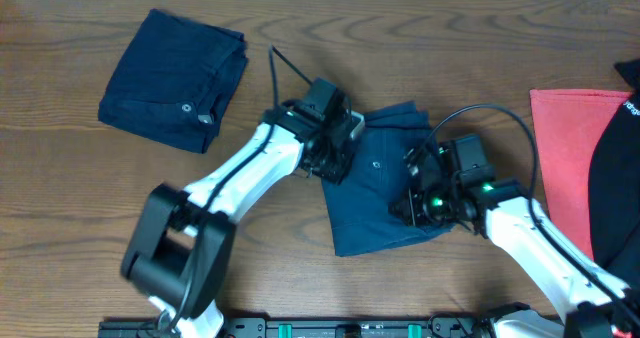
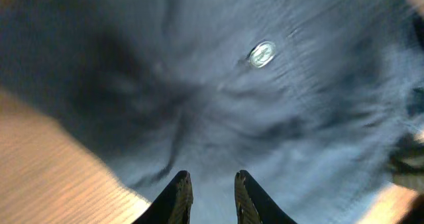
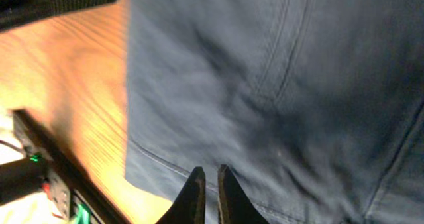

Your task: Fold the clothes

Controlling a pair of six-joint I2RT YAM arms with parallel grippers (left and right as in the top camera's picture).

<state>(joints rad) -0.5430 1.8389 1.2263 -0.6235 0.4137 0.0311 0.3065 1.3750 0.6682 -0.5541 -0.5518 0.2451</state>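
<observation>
A dark navy denim garment (image 1: 375, 193) lies partly folded at the table's middle, its silver button (image 1: 375, 165) facing up. My left gripper (image 1: 335, 158) hovers over its upper left edge. In the left wrist view its fingers (image 2: 211, 181) are open and empty just above the cloth (image 2: 265, 131), with the button (image 2: 263, 54) ahead. My right gripper (image 1: 412, 206) is at the garment's right side. In the right wrist view its fingers (image 3: 210, 174) are nearly together over the hem (image 3: 218, 105) and hold nothing I can see. A second navy garment (image 1: 175, 78) lies folded at the far left.
A red cloth (image 1: 570, 168) and a black item (image 1: 615, 178) lie at the right edge. A black rail with green lights (image 3: 40, 164) runs along the table's front edge. Bare wood (image 1: 90, 208) shows at front left.
</observation>
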